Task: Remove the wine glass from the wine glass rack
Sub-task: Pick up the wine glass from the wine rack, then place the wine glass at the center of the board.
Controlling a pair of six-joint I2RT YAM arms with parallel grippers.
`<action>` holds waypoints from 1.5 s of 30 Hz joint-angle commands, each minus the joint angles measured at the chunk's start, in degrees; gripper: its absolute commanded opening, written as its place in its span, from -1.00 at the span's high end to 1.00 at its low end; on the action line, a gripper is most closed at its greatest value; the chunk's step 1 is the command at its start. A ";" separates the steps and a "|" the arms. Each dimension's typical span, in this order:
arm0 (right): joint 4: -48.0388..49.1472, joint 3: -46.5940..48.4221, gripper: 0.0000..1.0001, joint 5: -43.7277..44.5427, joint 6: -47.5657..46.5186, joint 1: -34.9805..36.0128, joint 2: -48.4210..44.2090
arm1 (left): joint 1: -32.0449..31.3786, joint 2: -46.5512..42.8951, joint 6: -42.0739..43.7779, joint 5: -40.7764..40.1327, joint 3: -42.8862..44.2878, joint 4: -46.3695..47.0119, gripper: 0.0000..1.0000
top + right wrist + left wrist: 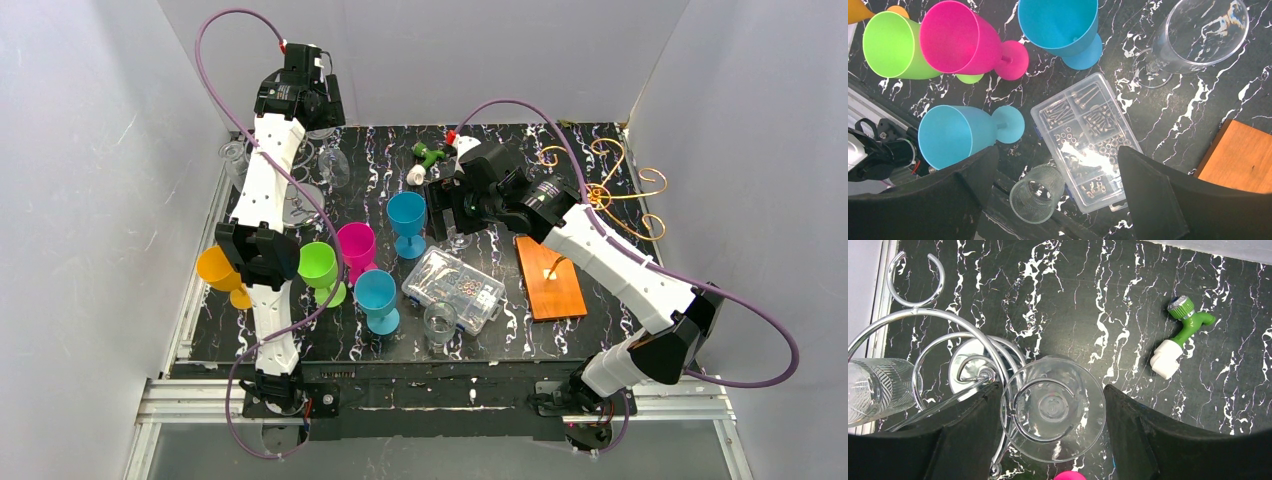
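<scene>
**Top view:** golden wine glass rack (pixel 605 185) at right rear, its stem in a wooden base (pixel 550 280). Clear wine glass (pixel 459 238) stands on the table under the right gripper (pixel 450 212), near the compartment box (pixel 455 290).

**Left wrist:** left gripper (pixel 1053 390) fingers flank a hanging glass (pixel 1058 432) on a silver rack (pixel 923 315); whether they grip it cannot be told.

**Right wrist:** fingers spread, nothing between; box holds screws and nuts; coloured goblets (pixel 958 45) crowd its left.

Five plastic goblets stand upright on the left half of the marbled table (pixel 380 160): orange (pixel 218 268), green (pixel 318 265), pink (pixel 356 243), and two blue, one farther back (pixel 407 215) and one nearer (pixel 376 292). A clear box (pixel 455 290) of screws and nuts lies right of them, with a ribbed tumbler (pixel 439 322) just beside its near corner. A green tap (pixel 428 158) lies near the far edge.
</scene>
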 commanded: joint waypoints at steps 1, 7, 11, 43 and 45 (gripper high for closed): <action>2.18 0.26 -0.97 0.19 0.69 -0.28 -1.41 | 0.03 -4.94 0.50 0.86 2.32 0.88 0.00; 2.29 0.18 -0.97 0.09 0.98 -0.28 -1.45 | -0.28 -5.35 0.81 2.00 2.50 1.10 0.04; 2.32 0.09 -0.97 0.26 1.11 -0.28 -1.66 | -0.48 -5.63 0.87 2.30 2.50 1.23 0.05; 24.31 4.27 -0.97 2.45 -5.74 0.29 2.55 | -2.10 -9.98 0.59 8.15 0.70 1.51 0.12; 26.33 5.47 -0.97 3.32 -7.41 0.77 4.27 | -2.13 -10.60 0.59 8.57 0.14 1.52 0.12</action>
